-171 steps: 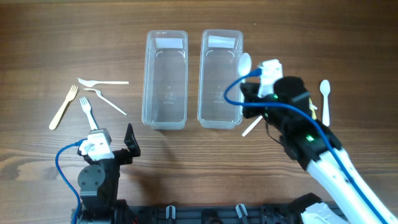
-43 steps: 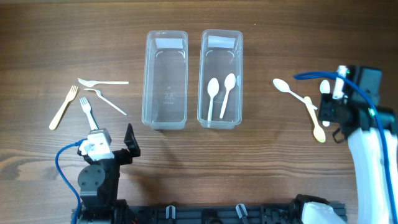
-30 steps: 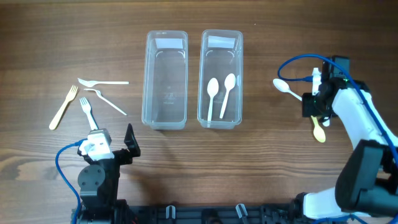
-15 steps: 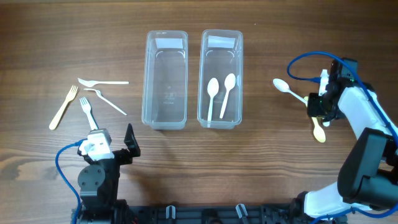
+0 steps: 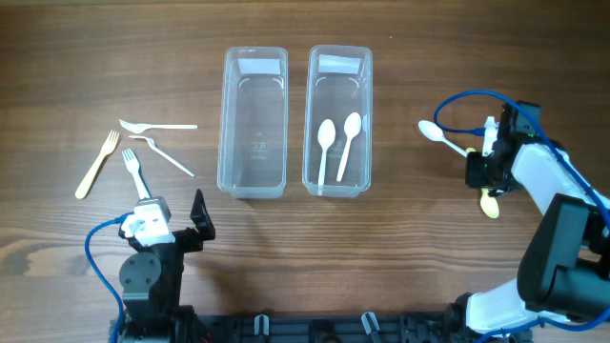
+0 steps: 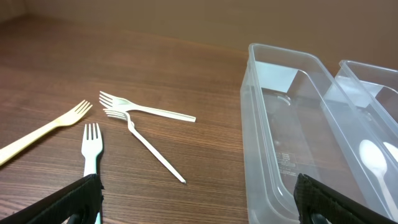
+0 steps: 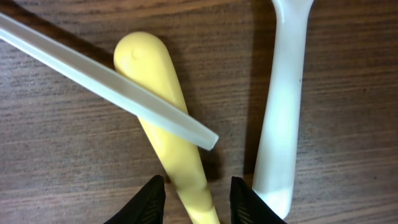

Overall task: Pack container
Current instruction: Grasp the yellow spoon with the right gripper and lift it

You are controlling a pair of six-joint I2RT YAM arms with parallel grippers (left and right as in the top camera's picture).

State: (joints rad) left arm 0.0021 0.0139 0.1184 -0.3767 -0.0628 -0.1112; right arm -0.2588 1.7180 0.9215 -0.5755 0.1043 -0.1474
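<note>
Right hand (image 7: 199,200) narrow, straddling the yellow spoon (image 7: 180,162) on the table (image 5: 429,57), gap on one side, well apart from the right container (image 5: 311,114) holding two white spoons (image 5: 325,138); left hand (image 6: 202,200) wide, nothing in it, near the forks (image 6: 90,140).
</note>
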